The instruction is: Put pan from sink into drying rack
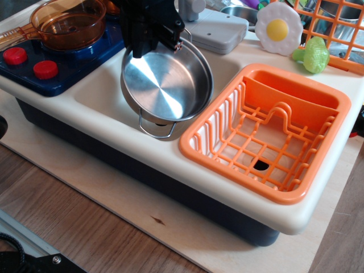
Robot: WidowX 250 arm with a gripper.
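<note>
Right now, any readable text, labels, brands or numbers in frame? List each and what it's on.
None readable.
Pan: bare steel, no marking.
Drying rack: plain orange plastic, no text.
Red knobs: no numbers visible.
Grey block behind the sink: no label that shows.
Pincer: black, no legible print.

Shiny silver pan (166,84), cream sink (102,91), orange grid-bottomed drying rack (267,133).

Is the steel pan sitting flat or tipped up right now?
Tipped up. The pan hangs from the gripper by its rim, inside facing the camera, above the sink.
</note>
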